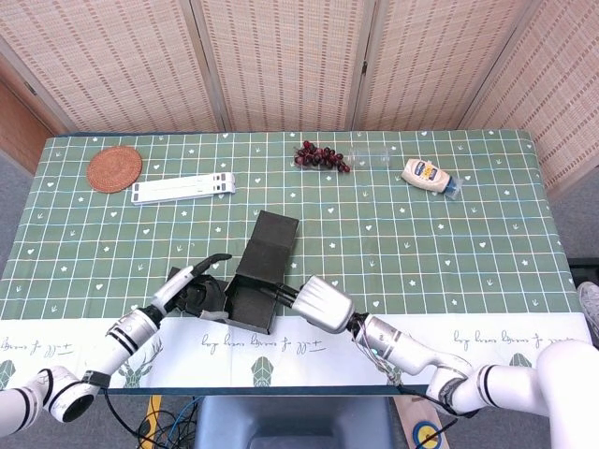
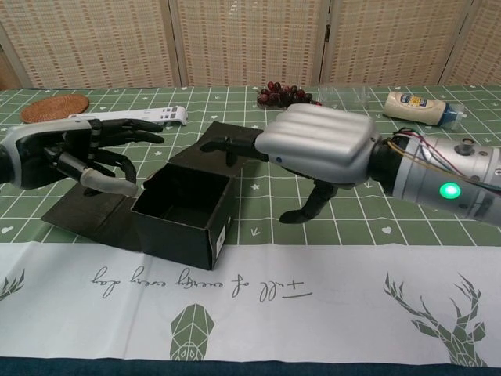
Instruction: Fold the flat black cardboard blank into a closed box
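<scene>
Fingers of both hands spread, holding nothing: left hand (image 2: pixel 66 157) left of the half-formed black box (image 2: pixel 182 210), right hand (image 2: pixel 317 149) just right, presumably freeing its lid flap (image 1: pixel 268 245) for closing.

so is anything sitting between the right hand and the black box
Nothing visible. The right hand hovers open just right of the black box, its fingers stretched over the raised back flap, with only bare tablecloth in the gap. The grapes lie well behind.
</scene>
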Motion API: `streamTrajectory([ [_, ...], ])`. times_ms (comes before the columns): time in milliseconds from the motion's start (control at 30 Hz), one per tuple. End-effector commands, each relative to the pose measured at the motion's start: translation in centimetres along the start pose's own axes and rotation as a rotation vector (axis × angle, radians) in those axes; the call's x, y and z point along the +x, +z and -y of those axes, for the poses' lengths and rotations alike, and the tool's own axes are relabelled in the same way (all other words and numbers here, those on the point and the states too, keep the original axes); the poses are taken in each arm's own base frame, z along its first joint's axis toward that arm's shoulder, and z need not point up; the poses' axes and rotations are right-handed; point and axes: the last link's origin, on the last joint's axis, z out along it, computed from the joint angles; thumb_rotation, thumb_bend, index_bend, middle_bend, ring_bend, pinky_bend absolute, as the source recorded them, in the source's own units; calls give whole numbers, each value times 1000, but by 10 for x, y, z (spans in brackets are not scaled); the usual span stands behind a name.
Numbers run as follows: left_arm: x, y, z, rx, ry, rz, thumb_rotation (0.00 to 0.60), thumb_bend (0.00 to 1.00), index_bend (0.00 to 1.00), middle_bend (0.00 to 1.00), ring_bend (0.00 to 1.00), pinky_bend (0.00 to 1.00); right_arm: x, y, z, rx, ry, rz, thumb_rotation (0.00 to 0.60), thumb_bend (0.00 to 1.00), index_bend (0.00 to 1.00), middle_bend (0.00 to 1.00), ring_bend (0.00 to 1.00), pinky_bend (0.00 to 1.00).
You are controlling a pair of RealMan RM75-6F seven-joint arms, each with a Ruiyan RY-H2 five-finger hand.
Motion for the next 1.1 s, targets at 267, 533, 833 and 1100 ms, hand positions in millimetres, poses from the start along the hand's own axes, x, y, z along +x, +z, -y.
streamTrajectory([
  [267,14,-20,-9,-38,-14,-86,600,113,133,91,470,771,-20,-14,-8,-102,159,126,600,208,90,296,782,1000],
  [533,18,-37,-13,-46,-33,-92,600,113,133,91,464,771,-28,25,-15,-114,170,163,600,208,90,244,782,1000],
  [833,27,-48,-10,-38,-54,-120,600,113,132,90,462,770,-21,74,-17,-117,184,137,600,208,90,172,781,1000],
  [1100,32,-55,-8,-47,-80,-141,600,112,131,91,462,770,-24,57,-20,-218,412,101,600,198,75,169,781,1000],
])
